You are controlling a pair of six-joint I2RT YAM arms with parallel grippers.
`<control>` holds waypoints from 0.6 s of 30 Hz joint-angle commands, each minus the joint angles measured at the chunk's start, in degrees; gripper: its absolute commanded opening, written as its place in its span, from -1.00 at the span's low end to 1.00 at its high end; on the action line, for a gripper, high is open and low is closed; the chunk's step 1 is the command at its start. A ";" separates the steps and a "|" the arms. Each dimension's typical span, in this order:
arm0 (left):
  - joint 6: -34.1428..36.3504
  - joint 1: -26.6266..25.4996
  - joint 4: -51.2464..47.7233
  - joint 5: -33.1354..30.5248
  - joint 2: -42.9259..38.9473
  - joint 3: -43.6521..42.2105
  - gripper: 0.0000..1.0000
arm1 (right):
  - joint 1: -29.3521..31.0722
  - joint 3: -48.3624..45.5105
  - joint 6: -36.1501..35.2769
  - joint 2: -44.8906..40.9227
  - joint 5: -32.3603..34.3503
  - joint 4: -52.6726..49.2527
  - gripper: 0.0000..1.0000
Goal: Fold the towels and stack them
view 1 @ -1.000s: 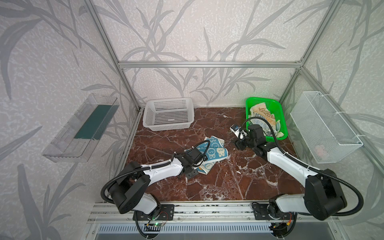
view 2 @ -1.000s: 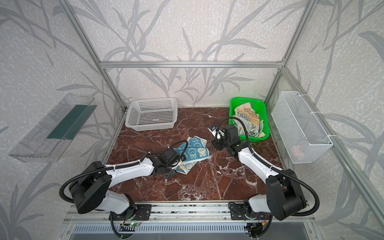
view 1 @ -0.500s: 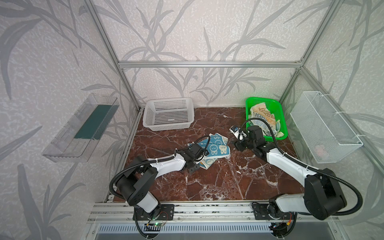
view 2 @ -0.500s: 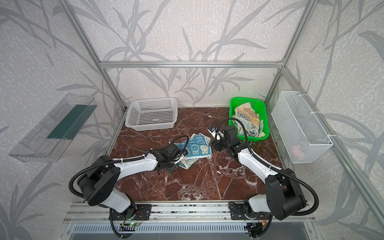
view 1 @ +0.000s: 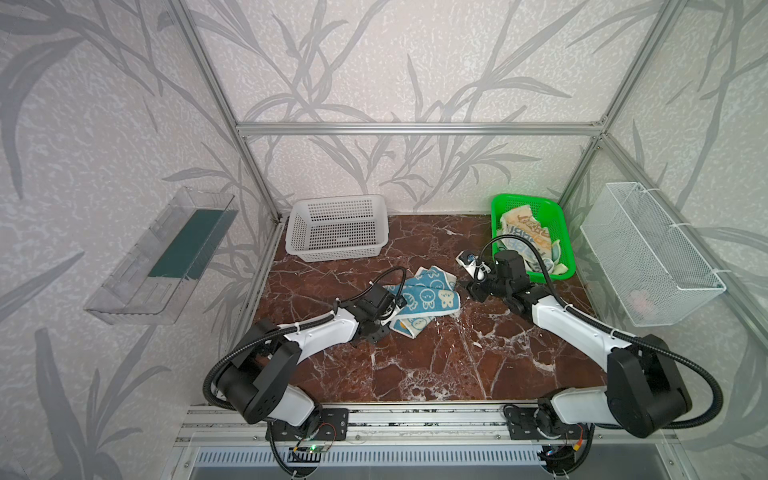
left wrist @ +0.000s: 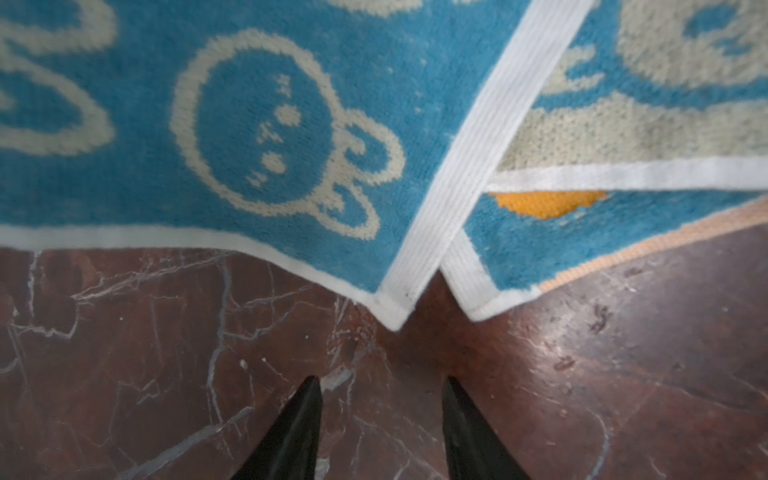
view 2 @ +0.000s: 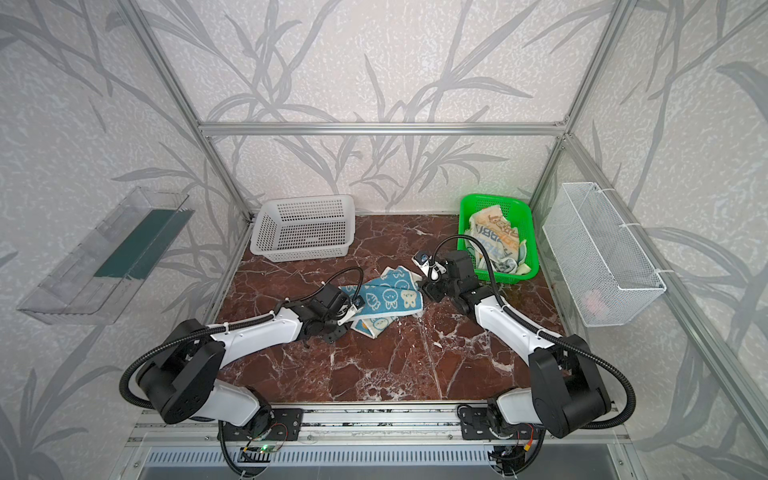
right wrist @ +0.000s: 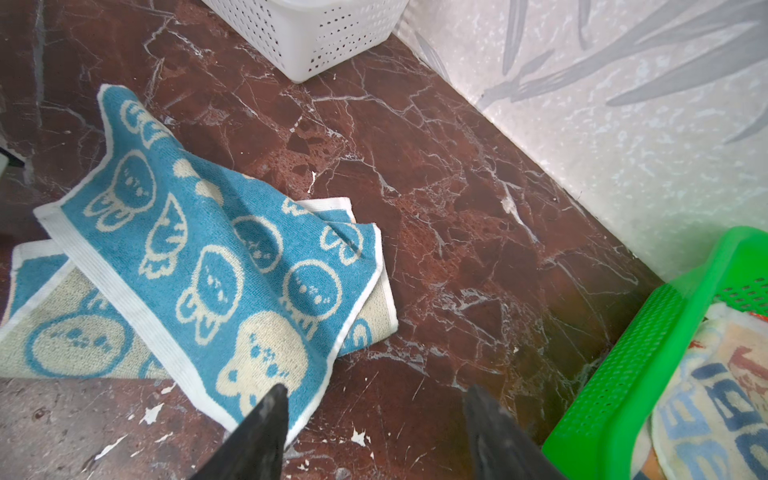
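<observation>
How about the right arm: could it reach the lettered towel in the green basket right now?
Probably yes. The right gripper is open and empty, just beside the green basket; the lettered towel lies uncovered inside. It points away, though, so it must turn.

A robotics lab test cell is indicated by an aluminium frame [view 1: 415,128], leaf-patterned wall panels [view 1: 374,62], a marble-look tabletop [view 1: 415,365] and a front rail [view 1: 415,420] to which the left arm [view 1: 316,332] and the right arm [view 1: 573,328] are bolted.
</observation>
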 commanded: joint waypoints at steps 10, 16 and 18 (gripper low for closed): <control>5.71 1.53 -0.43 8.20 7.07 3.99 -0.11 | 0.01 0.70 0.90 2.51 -1.04 1.97 0.34; 6.45 3.13 -0.08 10.95 9.05 4.92 -0.15 | 0.06 0.87 0.50 3.20 -0.60 1.53 0.34; 6.61 3.99 -1.42 13.36 9.72 5.65 -0.17 | 0.06 0.87 -0.21 3.14 -0.52 1.01 0.34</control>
